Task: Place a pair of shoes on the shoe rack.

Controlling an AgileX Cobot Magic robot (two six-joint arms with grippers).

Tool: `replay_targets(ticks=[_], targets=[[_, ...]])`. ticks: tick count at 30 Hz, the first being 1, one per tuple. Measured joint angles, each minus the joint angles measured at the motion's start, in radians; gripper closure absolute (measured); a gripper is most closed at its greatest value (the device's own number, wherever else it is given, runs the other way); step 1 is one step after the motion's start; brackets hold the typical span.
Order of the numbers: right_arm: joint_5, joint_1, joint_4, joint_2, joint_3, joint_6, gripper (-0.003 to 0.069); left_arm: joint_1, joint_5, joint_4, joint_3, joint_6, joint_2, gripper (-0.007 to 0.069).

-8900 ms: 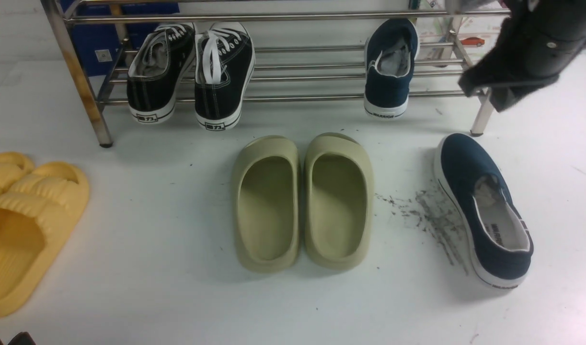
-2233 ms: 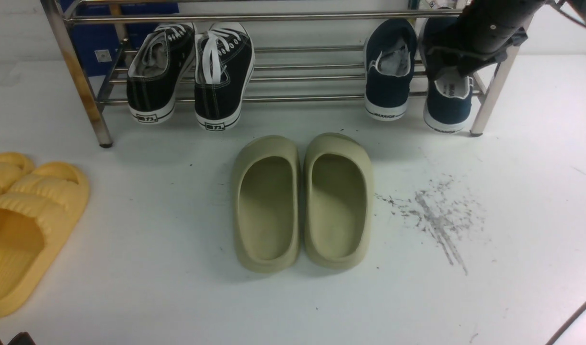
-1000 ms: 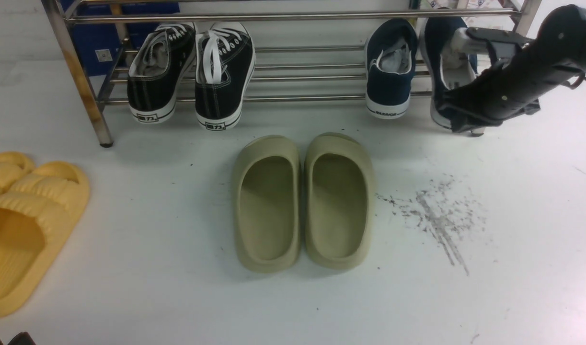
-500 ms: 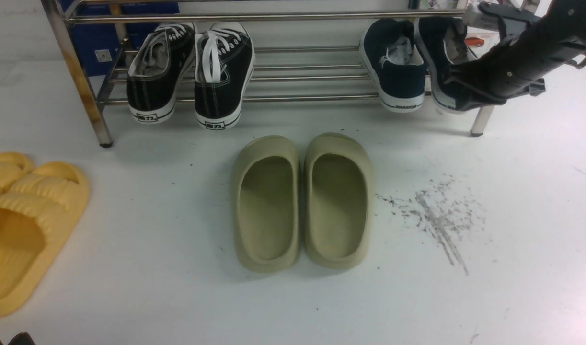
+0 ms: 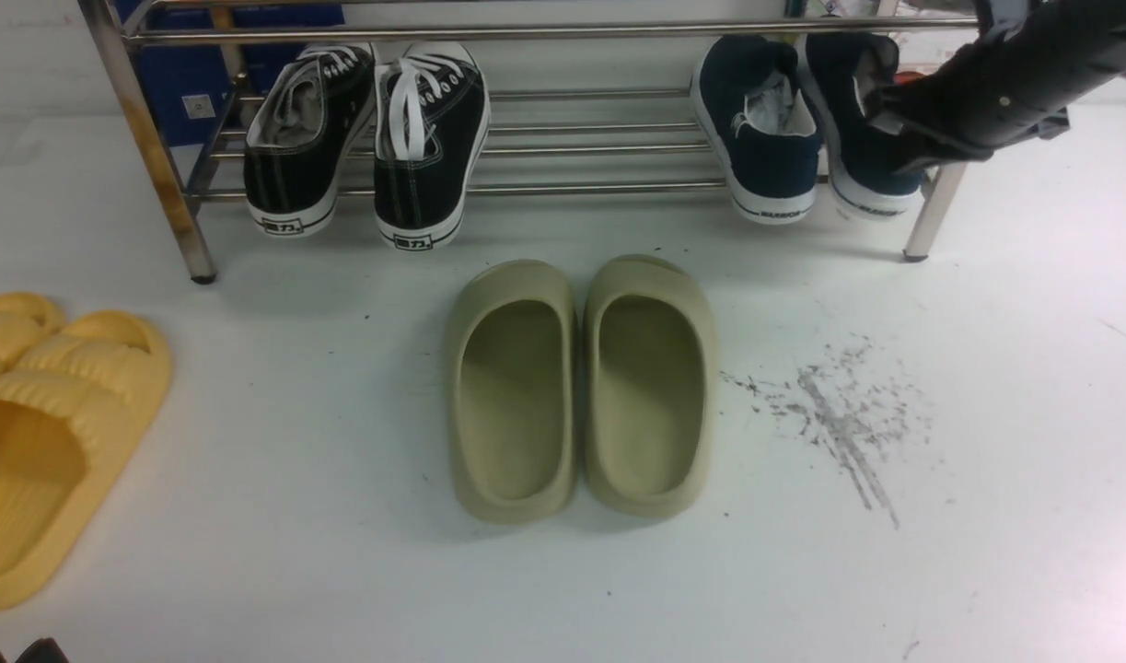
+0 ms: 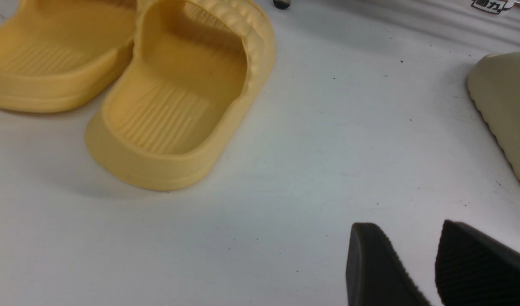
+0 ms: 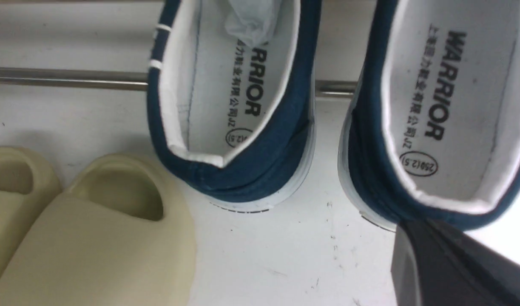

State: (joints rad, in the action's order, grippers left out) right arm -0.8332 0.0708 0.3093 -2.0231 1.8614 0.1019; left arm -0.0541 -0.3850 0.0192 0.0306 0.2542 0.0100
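Both navy slip-on shoes are sitting side by side on the lower bars at the right end of the shoe rack (image 5: 526, 189), toes pointing in and white heels hanging over the rack's front bar: the left navy shoe (image 5: 760, 124) is leaning a little toward the rack's middle, and the right navy shoe (image 5: 862, 129) is lying just beside it, next to the rack's right front leg. The right end effector (image 5: 885, 115) is hanging at the right navy shoe's collar with its fingers drawn together; whether it is pinching the canvas or only touching it cannot be told, since in the right wrist view both dark fingertips are showing, pressed together, just behind that shoe's heel. A pair of black lace-up sneakers (image 5: 369, 138) is resting on the rack's left part. In front of the rack's middle, olive slides (image 5: 581, 387) are lying on the white worktop (image 5: 296, 516), and yellow slides (image 5: 47, 433) are lying well off to the rack's front left. The left end effector (image 6: 434, 263) is hovering over the worktop near the yellow slides, fingers slightly apart and holding nothing.
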Motion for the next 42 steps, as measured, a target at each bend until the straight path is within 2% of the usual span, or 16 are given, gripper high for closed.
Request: replay_targets(ticks=[4,6,7,9,10,12,14,16,19,27,31,35,42], targets=[[-0.062,0.0,0.0,0.011,0.001,0.012,0.0602,0.0,0.0,0.0,0.0,0.0,0.0,0.0386],[-0.121,0.0,0.0,0.01,0.001,0.012,0.0541,0.0,0.0,0.0,0.0,0.0,0.0,0.0386],[-0.131,0.0,0.0,0.01,0.001,0.012,0.0535,0.0,0.0,0.0,0.0,0.0,0.0,0.0386],[-0.193,0.0,-0.001,0.023,0.0,0.039,0.0448,0.0,0.0,-0.001,0.0,0.0,0.0,0.0386],[-0.198,0.0,-0.001,0.024,0.0,0.042,0.0448,0.0,0.0,-0.001,0.0,0.0,0.0,0.0386],[-0.256,0.0,0.002,0.065,-0.002,0.067,0.0393,0.0,0.0,-0.001,0.0,0.0,0.0,0.0386],[-0.286,0.0,0.005,0.121,-0.017,0.075,0.0385,0.0,0.0,-0.001,0.0,0.0,0.0,0.0386],[-0.295,0.0,0.007,0.158,-0.04,0.078,0.0392,0.0,0.0,-0.001,0.0,0.0,0.0,0.0386],[-0.277,0.0,0.008,0.332,-0.171,0.084,0.0465,0.0,0.0,-0.001,0.0,0.0,0.0,0.0386],[-0.06,0.0,0.012,0.848,-0.635,0.087,0.065,0.0,0.0,-0.001,0.0,0.0,0.0,0.0386],[0.046,0.0,0.013,1.132,-0.815,0.087,0.0664,0.0,0.0,-0.001,0.0,0.0,0.0,0.0386],[0.085,0.0,0.023,1.319,-0.908,0.087,0.0664,0.0,0.0,-0.001,0.0,0.0,0.0,0.0386],[0.11,0.0,0.045,1.437,-0.987,0.087,0.0662,0.0,0.0,-0.001,0.0,0.0,0.0,0.0386]])
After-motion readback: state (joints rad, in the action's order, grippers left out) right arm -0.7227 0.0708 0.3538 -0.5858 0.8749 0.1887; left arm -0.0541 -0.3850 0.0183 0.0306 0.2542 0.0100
